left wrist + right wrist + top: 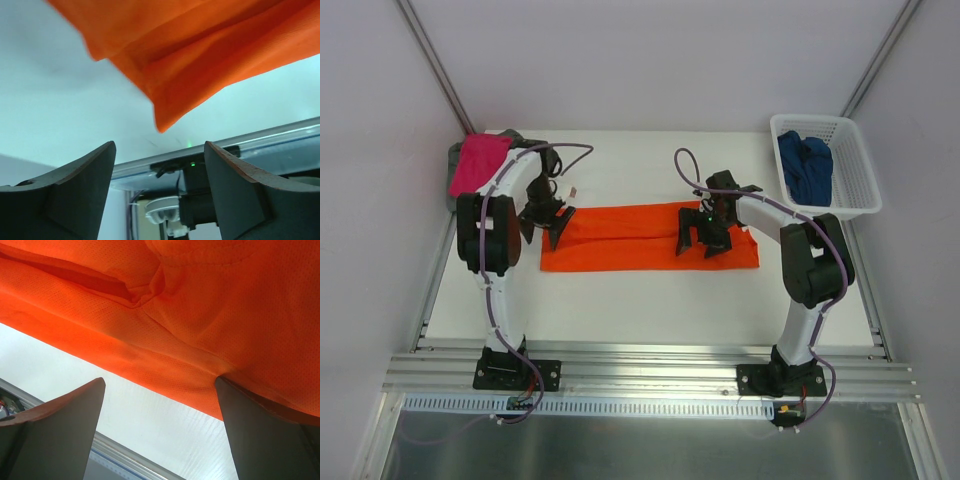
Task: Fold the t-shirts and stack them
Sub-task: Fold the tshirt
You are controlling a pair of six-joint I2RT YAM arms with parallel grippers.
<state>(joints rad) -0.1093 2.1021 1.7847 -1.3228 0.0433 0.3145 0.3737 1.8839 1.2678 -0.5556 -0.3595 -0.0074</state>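
Table (650, 300): white, flat top, rectangular, with metal rails along its left and near edges. Directly on it: one bright orange t-shirt (630, 250), folded into a long narrow band lying crosswise over the middle, its edges doubled and slightly rumpled; one grey t-shirt (454, 180), bunched at the far-left corner and mostly covered by a magenta pink t-shirt (480, 160) resting on top of it; one white lattice basket (858, 175), upright at the far-right corner. The orange band lies well apart from both corner items, with bare white surface on all sides.
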